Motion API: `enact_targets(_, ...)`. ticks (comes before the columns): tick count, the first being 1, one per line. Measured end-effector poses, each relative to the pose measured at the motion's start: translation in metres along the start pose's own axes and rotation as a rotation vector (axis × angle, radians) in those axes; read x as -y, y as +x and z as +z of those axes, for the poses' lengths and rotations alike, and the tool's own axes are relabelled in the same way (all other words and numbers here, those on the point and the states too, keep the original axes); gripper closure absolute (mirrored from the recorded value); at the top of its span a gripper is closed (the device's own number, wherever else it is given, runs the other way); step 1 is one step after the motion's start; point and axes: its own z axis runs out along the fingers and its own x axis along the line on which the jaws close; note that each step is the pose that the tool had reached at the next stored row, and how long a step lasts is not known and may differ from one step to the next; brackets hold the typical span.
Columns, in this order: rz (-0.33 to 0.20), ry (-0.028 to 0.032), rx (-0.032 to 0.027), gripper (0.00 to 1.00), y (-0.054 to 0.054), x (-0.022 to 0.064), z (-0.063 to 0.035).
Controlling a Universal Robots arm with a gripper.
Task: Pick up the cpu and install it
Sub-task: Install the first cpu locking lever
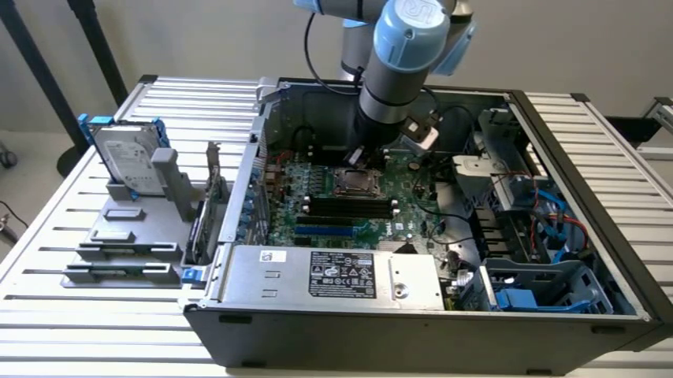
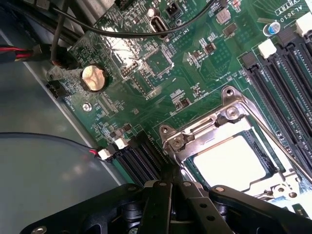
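Observation:
The cpu is a pale, shiny square lying flat inside the metal socket frame on the green motherboard. In the exterior view the socket sits near the middle of the board in the open computer case. My gripper hovers at the socket's edge, its black fingers pressed together with nothing between them. From outside, the gripper hangs just above the far side of the socket, partly hidden by the arm.
Black memory slots run beside the socket. A coin battery and loose cables lie further off. The power-supply box fills the case's front. A hard drive in a blue bracket stands on the exterior view's left.

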Motion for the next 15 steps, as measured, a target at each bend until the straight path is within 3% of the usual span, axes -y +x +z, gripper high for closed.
enact_targets(15,0.002,0.01,-0.0042,0.89,0.0001,-0.0016,-0.0002)
